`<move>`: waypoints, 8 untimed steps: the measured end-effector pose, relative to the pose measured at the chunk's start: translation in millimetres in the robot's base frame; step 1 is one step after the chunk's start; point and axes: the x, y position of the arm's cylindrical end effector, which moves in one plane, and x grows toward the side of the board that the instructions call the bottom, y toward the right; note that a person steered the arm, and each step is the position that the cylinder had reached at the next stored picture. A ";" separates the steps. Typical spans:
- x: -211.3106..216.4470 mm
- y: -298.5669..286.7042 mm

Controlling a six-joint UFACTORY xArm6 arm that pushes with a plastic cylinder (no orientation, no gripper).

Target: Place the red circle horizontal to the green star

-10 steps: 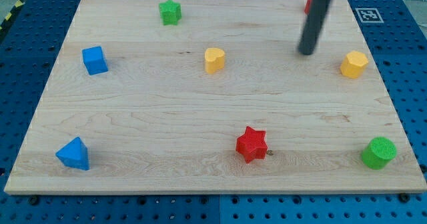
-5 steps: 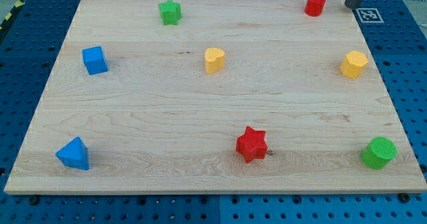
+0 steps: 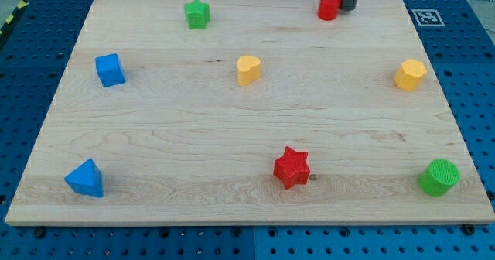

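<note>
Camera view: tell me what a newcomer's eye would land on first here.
First, my tip at the view's top, right against the right side of the red circle near the board's far edge. Next, the green star at roughly the same height to the view's left. Then the red star low in the middle and the green cylinder at the view's bottom right.

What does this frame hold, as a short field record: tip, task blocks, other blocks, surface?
tip: my tip at the view's top, against the right side of the red circle block
target: green star block, left of the red one, about level
others: blue cube, yellow heart, red star
surface: wooden board
</note>
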 end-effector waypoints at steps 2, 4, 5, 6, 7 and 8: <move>0.0 -38.0; 5.2 -66.2; 24.7 -77.2; 44.6 -95.8; 46.5 -106.0; 46.5 -116.4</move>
